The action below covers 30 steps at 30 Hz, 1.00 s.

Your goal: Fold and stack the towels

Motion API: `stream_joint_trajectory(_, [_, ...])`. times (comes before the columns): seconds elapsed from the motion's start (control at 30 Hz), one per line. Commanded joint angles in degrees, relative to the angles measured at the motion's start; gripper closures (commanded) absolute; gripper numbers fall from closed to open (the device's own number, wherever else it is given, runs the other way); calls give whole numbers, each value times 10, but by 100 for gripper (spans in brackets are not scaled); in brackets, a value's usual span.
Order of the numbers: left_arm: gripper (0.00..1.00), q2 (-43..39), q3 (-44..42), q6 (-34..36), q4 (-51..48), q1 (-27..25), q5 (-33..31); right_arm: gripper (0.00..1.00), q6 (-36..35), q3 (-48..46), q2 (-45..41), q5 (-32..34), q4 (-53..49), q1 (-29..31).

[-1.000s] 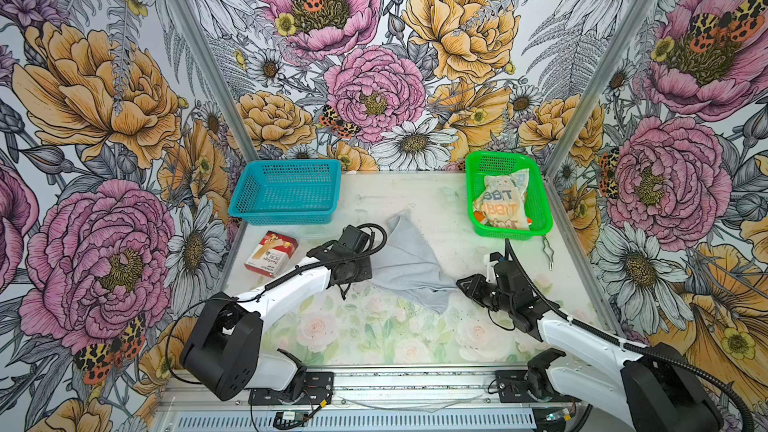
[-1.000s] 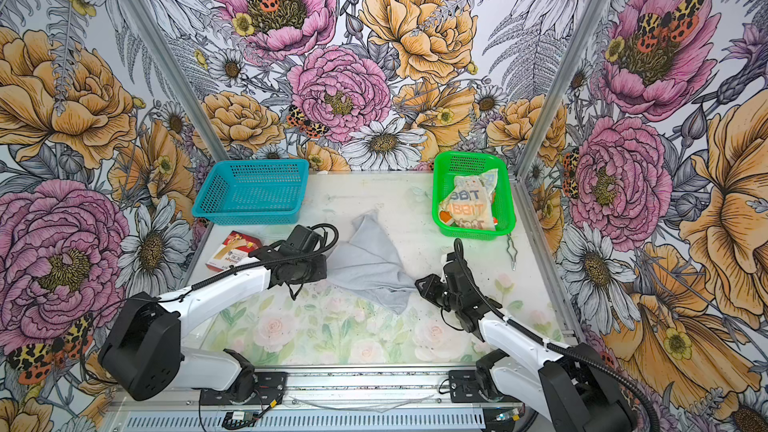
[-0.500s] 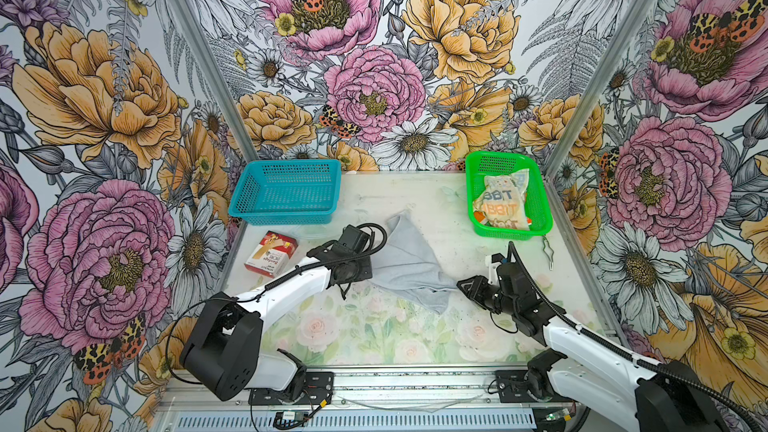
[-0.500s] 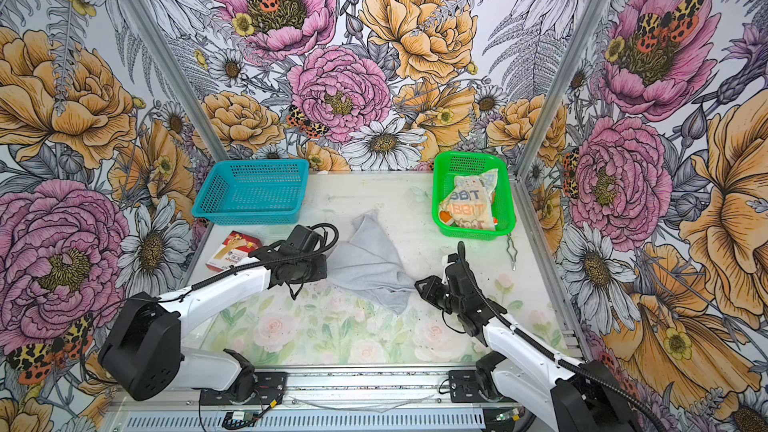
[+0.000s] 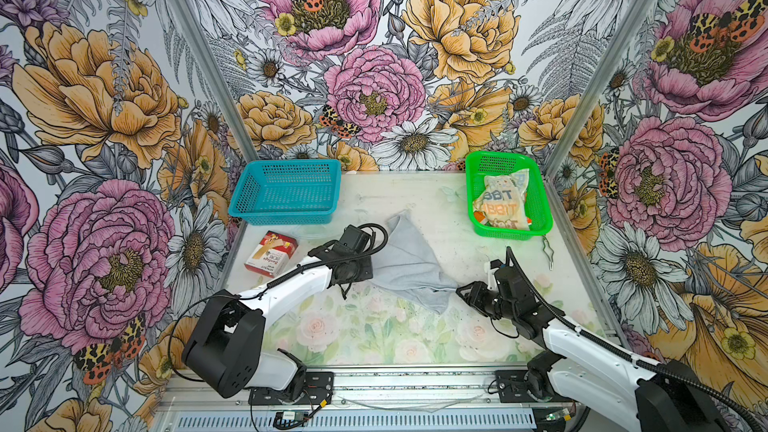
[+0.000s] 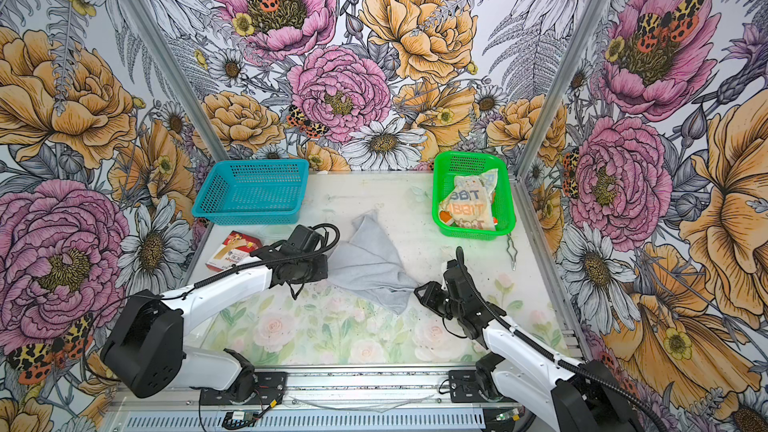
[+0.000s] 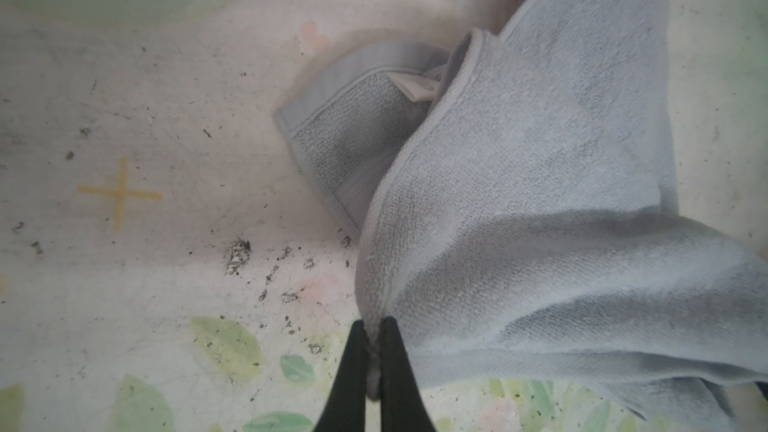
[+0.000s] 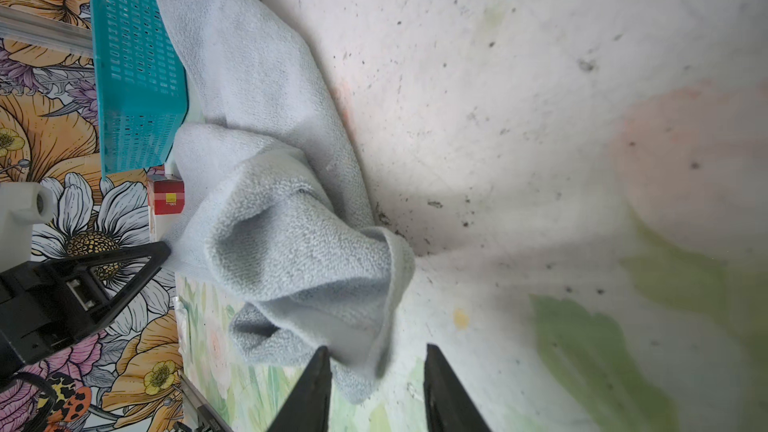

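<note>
A plain light grey towel (image 5: pixel 407 259) (image 6: pixel 370 261) lies crumpled mid-table. My left gripper (image 5: pixel 368 274) (image 6: pixel 326 274) (image 7: pixel 374 322) is shut on its left edge (image 7: pixel 519 201). At the towel's near right corner (image 8: pixel 270 201), my right gripper (image 5: pixel 459 290) (image 6: pixel 417 290) (image 8: pixel 376 351) is open; the corner hangs loose between its jaws, close to one finger. A cream towel with blue and orange lettering (image 5: pixel 500 205) (image 6: pixel 469 201) lies bunched in the green basket (image 5: pixel 509 155) (image 6: pixel 465 154). A bit of an orange towel (image 5: pixel 480 217) (image 6: pixel 445 216) peeks from under it.
An empty blue basket (image 5: pixel 291 162) (image 6: pixel 253 162) (image 8: pixel 133 68) stands at the back left. In front of it lies a red-and-white box (image 5: pixel 272 253) (image 6: pixel 232 251) (image 8: pixel 168 199). A small metal clip (image 5: pixel 547 247) lies by the right wall.
The right gripper's jaws have spread apart, and the grey towel's corner now hangs loose between them. The left arm has not moved.
</note>
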Motion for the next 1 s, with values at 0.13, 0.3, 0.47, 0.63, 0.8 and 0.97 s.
stream_joint_trajectory(0.13, [100, 2, -4, 15, 18, -4, 14, 60, -10, 33, 18, 34, 3, 1])
stream_joint_trajectory(0.3, [100, 0, -6, 18, 17, -2, 14, 61, -2, 33, 34, 34, 33, -4])
stream_joint_trajectory(0.47, [100, 2, -5, 19, 17, -1, 16, 67, -3, 43, 46, 37, 44, -4])
stream_joint_trajectory(0.63, [100, 1, -8, 19, 17, -2, 16, 66, -3, 48, 43, 42, 43, -5])
stream_joint_trajectory(0.8, [100, 2, -8, 21, 18, -1, 17, 65, -7, 49, 32, 46, 30, -6])
stream_joint_trajectory(0.97, [100, 2, -10, 21, 18, -1, 17, 65, -6, 47, 51, 30, 42, -5])
